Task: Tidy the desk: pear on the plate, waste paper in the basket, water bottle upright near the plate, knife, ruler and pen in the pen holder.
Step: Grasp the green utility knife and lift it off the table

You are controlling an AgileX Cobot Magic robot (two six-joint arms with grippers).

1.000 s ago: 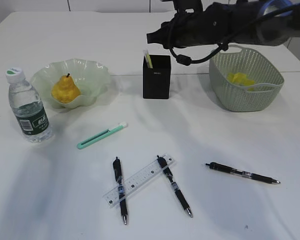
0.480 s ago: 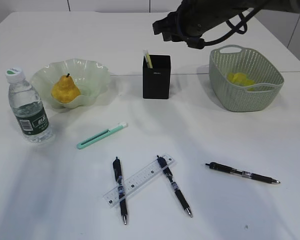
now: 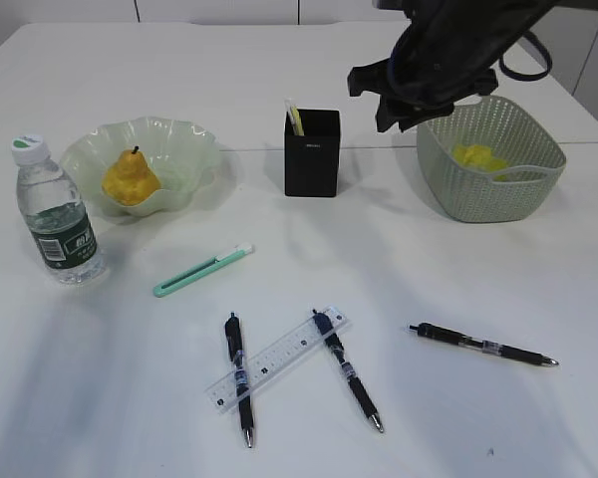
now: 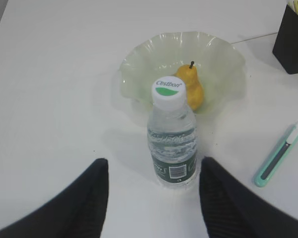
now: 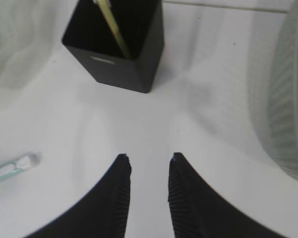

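Both our jaws stand apart and hold nothing: the left gripper (image 4: 151,198) hangs wide over the bottle (image 4: 172,136), and the right gripper (image 5: 149,161) has a narrow gap. Since the earlier frame, our right arm has swung from above the holder (image 3: 312,151) toward the basket (image 3: 490,159). From the left, the bottle stands by the plate (image 3: 169,139) with the pear (image 3: 130,178). Knife (image 3: 202,271), ruler (image 3: 276,359) and three pens (image 3: 240,378) lie on the desk (image 3: 458,259); yellow paper (image 3: 480,157) sits in the basket.

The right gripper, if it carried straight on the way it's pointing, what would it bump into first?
Probably bare desk: the right gripper, jaws empty, points down at it. The pen holder lies further along, though depth is unclear.
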